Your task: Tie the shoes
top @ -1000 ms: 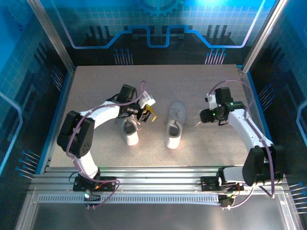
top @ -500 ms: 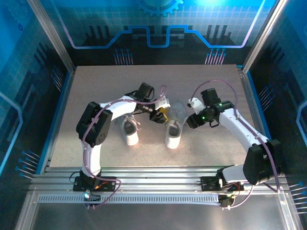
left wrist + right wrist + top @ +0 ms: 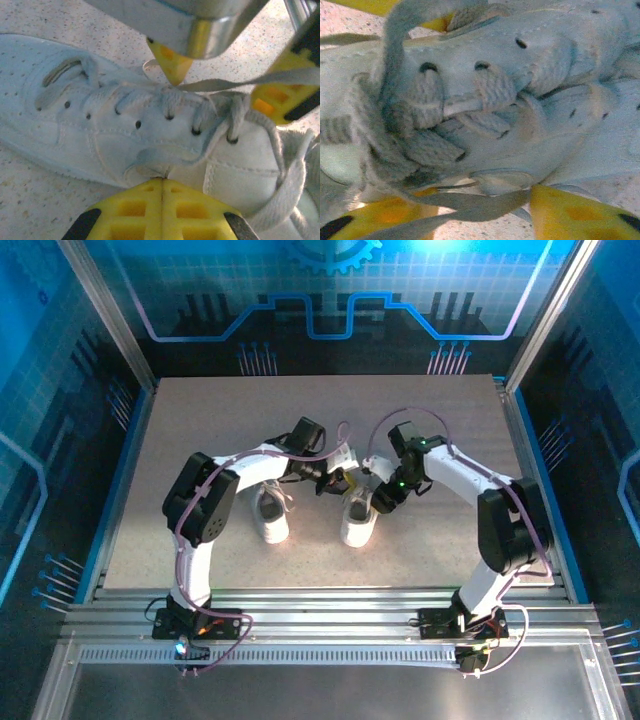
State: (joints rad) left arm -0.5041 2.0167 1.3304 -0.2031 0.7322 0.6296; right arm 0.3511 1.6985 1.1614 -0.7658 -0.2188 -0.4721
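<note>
Two white shoes [image 3: 357, 523], speckled beige table [image 3: 200, 420], blue-lit walls [image 3: 60, 390]

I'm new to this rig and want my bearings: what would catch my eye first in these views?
Both arms fold inward over the right-hand shoe at mid-table, while the other shoe stands alone beside it. Up close, the right gripper stands open with a flat lace stretched across between its yellow fingers, and the left gripper is shut close by the shoe's side.
</note>
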